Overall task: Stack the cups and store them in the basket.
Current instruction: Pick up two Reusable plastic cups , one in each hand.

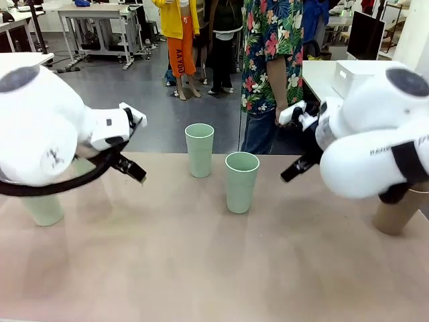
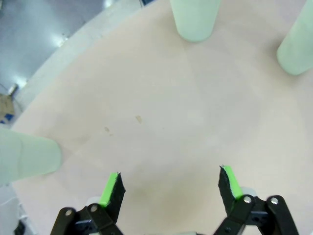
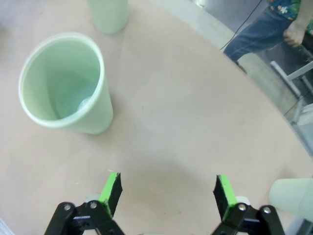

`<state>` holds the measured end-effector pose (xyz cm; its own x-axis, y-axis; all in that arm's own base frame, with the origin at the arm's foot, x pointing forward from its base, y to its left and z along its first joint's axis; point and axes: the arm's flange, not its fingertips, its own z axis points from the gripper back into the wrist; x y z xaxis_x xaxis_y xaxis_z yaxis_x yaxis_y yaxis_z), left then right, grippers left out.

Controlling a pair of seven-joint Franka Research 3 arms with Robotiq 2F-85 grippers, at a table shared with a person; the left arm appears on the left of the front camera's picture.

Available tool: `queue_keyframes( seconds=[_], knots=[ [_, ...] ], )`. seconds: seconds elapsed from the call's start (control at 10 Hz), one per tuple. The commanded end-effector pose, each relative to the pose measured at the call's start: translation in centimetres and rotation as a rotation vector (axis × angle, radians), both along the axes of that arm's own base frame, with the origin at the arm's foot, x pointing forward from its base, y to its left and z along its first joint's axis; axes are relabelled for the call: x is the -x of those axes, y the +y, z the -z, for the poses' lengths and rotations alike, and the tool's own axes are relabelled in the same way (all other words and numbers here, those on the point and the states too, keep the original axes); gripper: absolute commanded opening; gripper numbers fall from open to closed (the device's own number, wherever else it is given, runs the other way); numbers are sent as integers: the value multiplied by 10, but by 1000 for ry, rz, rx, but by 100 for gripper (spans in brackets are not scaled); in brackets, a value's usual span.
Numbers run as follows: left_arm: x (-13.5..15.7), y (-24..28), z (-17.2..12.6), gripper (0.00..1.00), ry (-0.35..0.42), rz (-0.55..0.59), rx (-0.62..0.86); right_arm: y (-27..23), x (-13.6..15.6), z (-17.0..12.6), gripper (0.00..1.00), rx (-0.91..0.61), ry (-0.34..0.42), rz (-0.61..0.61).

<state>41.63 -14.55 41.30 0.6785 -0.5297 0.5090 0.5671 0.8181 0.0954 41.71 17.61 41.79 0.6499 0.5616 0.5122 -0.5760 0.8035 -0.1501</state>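
Two pale mint green tapered matte tumblers, far cup [image 1: 200,149] and near cup [image 1: 241,181], stand upright, apart, unstacked on the beige surface [image 1: 201,268]; left gripper [image 2: 169,186] and right gripper [image 3: 167,188] hover with fingers apart and empty, so probably first pick: close on near cup's wall.

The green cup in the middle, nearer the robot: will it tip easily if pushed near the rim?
Probably: the cup is tall and narrower at the base than the rim. It looks empty, so likely light. Its matte wall should grip fairly.
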Motion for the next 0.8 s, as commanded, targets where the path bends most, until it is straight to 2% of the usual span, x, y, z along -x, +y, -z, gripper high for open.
queue_keyframes(
  seconds=[0.0, 0.2, 0.3, 0.4, 0.5, 0.7],
  knots=[
    [-12, 29, -54, 100, 63, 72, 30, 5, -8, -59, 100, -16, 15, 9],
    [-10, 68, -104, 100, 112, 196, 41, -18, -10, -121, 100, -58, 48, -60],
    [-3, 93, -125, 100, 118, 246, 39, -43, -8, -146, 100, -79, 71, -101],
    [4, 122, -143, 100, 118, 310, 55, -83, 8, -164, 100, -104, 86, -142],
    [11, 156, -155, 100, 107, 360, 79, -124, 17, -175, 100, -119, 96, -185],
    [19, 216, -157, 100, 82, 431, 136, -194, 25, -172, 100, -144, 114, -288]
  ],
)
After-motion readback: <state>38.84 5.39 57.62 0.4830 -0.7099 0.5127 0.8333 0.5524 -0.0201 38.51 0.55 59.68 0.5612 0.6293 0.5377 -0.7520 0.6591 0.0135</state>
